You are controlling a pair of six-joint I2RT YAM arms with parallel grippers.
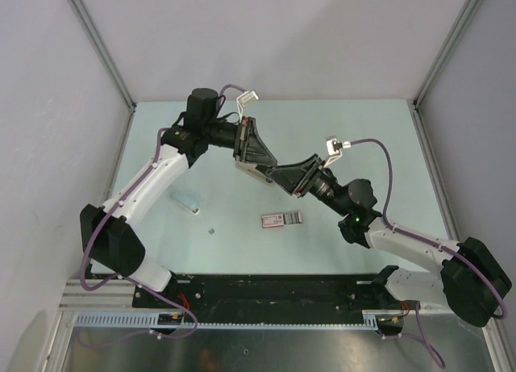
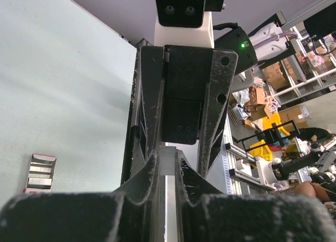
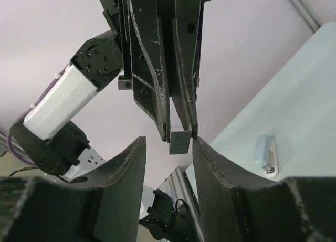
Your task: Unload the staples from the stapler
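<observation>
The arms [image 1: 149,178] are white with black joints [image 1: 113,243], trailing purple cables [image 1: 389,178]. Black pincer fingers [image 3: 149,69] show pale scratches.

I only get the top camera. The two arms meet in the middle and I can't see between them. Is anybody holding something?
Observer: Yes. The right wrist camera shows the left fingers pinched on a small grey strip.
Operator: Are the other fingers grabbing it too?
Observer: No. The right fingers stand apart, one on each side of the strip, with a clear gap on one side.
Operator: What does the stapler look like close up?
Observer: On the right wrist camera the stapler lies on the table, small and pale blue.
</observation>
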